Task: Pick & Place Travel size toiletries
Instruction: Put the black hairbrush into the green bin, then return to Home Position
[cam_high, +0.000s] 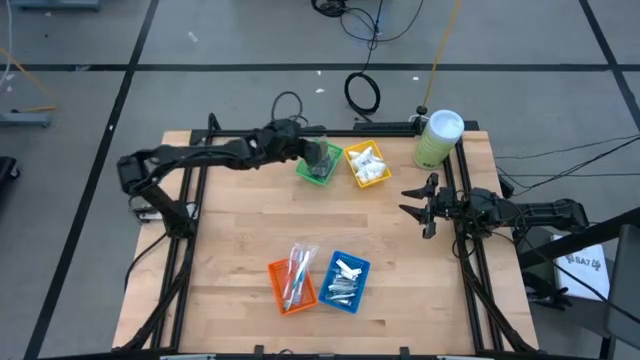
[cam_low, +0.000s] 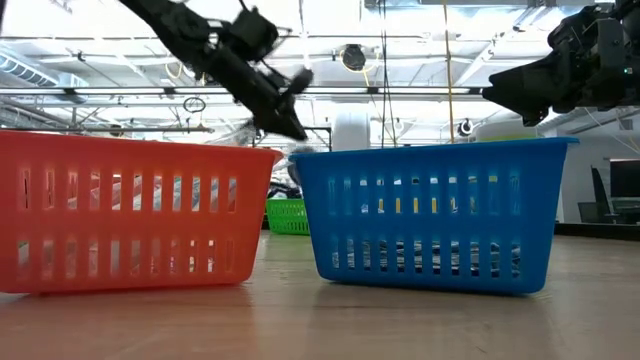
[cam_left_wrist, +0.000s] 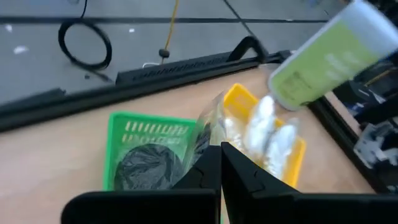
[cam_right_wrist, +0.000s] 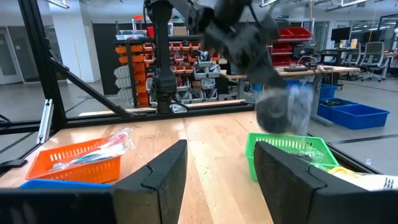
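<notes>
Left gripper (cam_high: 318, 157) hangs over the green tray (cam_high: 306, 170), fingers pressed together on a clear-wrapped dark disc (cam_right_wrist: 283, 107). Looks light, the wrap crinkly and slick, so pinching a loose film edge seems safest. Right gripper (cam_high: 421, 205) waits spread near the canister (cam_high: 437, 138).

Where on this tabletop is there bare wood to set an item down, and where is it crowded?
Bare wood: the wide middle band between the green tray and yellow tray at the back and the orange tray and blue tray at the front, plus the table's left side. Crowded: the back edge, where the left gripper hangs over the green tray beside the pale green canister.
</notes>
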